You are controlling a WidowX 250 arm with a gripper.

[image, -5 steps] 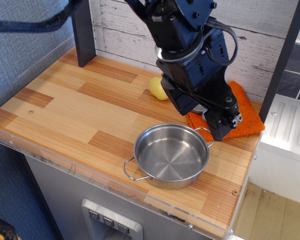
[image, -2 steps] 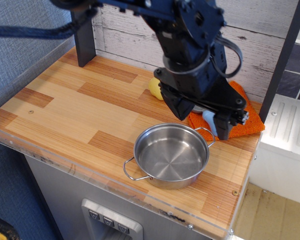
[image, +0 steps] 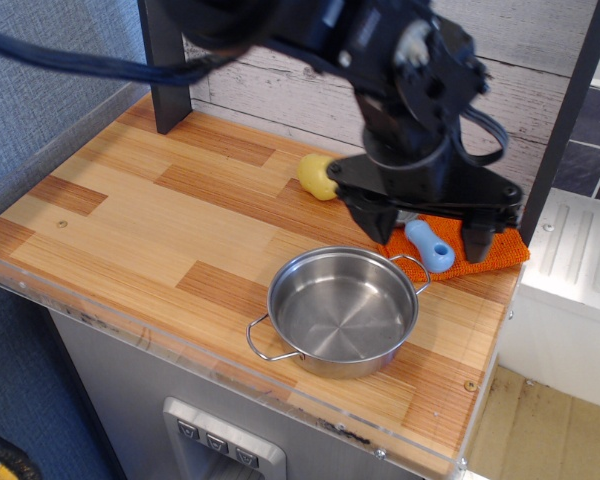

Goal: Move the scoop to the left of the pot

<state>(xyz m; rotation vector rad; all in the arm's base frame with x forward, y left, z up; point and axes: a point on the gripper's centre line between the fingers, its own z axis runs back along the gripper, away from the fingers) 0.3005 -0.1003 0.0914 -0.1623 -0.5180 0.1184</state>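
The scoop (image: 430,246) lies on the orange cloth at the back right; only its light-blue handle with a hole shows, and its grey cup is hidden under my gripper. My gripper (image: 425,228) hangs over it, open, with one dark finger (image: 371,218) to the left of the handle and the other finger (image: 477,240) to its right. Neither finger clearly touches the scoop. The shiny steel pot (image: 342,311) with two wire loop handles stands in front of the scoop, near the table's front edge.
A yellow lemon-like ball (image: 317,175) lies left of the gripper. The orange cloth (image: 504,247) sits by the right edge. A dark post (image: 165,70) stands at the back left, a white plank wall behind. The wooden tabletop (image: 150,210) stretches left of the pot.
The gripper has turned at the wrist and its fingers have spread wide to either side of the scoop. The blue handle, hidden before, now shows. The pot has not moved.
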